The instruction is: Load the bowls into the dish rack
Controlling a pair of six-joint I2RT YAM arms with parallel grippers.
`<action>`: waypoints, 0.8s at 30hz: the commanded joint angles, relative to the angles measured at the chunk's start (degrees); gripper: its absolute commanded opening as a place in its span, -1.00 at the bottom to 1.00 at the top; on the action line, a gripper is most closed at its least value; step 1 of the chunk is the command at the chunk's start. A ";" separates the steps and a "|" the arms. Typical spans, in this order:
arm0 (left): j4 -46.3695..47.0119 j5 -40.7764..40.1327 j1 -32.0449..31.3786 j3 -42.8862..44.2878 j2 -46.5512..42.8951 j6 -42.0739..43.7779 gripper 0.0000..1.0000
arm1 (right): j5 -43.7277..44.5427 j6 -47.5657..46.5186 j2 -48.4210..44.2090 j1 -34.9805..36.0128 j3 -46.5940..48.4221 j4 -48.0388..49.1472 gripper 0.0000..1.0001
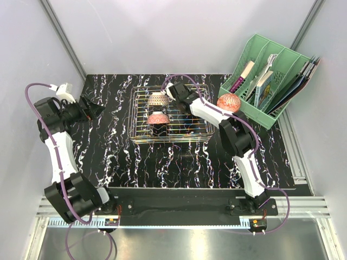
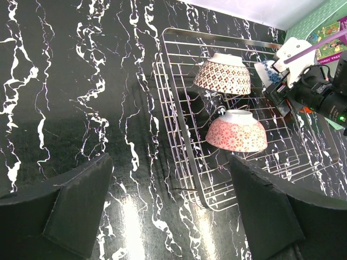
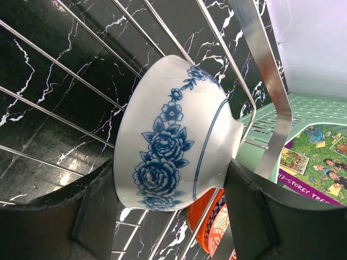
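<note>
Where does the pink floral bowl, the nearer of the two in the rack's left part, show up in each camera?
Top external: pink floral bowl in the dish rack, left part, nearer the arms.
Left wrist: bowl right of centre, below the lattice-patterned bowl.
Right wrist: not in it.
Shared landmark: the dish rack's wires, in all three.

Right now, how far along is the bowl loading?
Done: two pink patterned bowls sit on their sides in the dish rack. In hand: the right hand grips a blue-and-white bowl over the rack wires. Left: a reddish bowl stands outside the rack; I cannot make out any others.
</note>
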 commanded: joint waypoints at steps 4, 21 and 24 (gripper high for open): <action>3.25 2.08 0.72 -0.53 -0.23 -0.65 0.85 | 2.82 -2.14 -0.05 0.71 1.44 4.19 -0.60; 3.25 3.75 1.60 -0.18 -0.15 -1.62 0.85 | 4.14 -2.33 -1.80 0.71 -4.98 4.19 0.82; 3.25 3.83 1.77 -0.27 -0.32 -1.53 0.85 | 3.70 -1.89 -2.24 0.71 -5.15 4.19 0.99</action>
